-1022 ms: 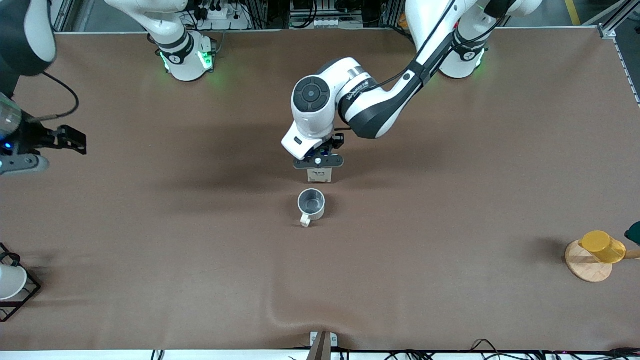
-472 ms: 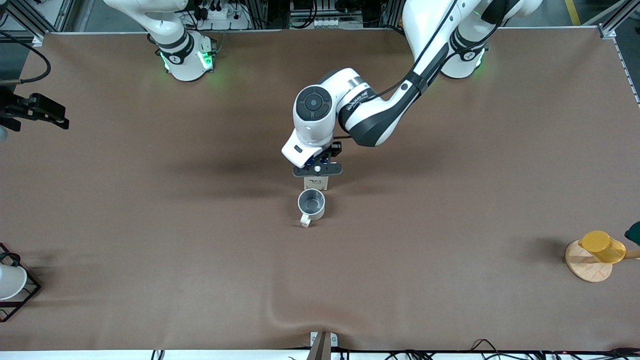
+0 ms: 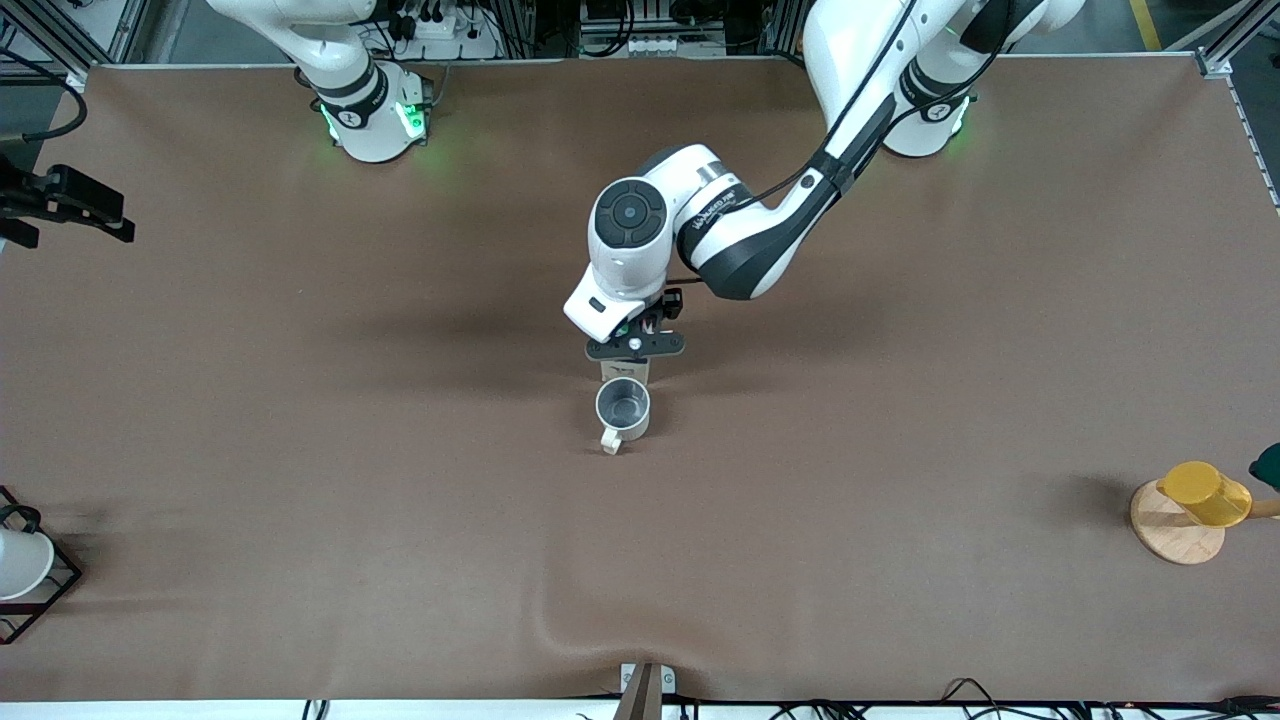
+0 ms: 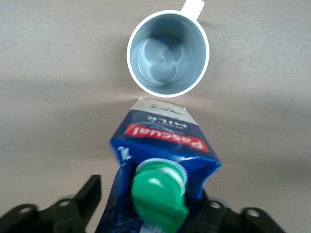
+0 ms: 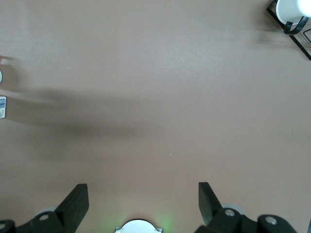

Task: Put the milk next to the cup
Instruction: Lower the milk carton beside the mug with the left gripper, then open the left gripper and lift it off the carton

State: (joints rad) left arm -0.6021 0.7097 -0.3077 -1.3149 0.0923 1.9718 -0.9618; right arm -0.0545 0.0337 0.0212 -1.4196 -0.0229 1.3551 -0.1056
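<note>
Left jaws point(image 4: 155, 213) releasing milk point(image 4: 163, 145), label "Pascual"

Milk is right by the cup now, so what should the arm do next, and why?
Probably move the left gripper clear. It has released the milk upright beside the cup, farther from the front camera, apparently down on the table. The right gripper waits.

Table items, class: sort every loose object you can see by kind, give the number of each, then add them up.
Cups: 2, off-white mug and yellow cup
Milk cartons: 1, the milk, between the left gripper's opening jaws
Wooden discs: 1
White vessels in black wire racks: 1
Dark green items: 1, at the right edge
Total: 6
</note>
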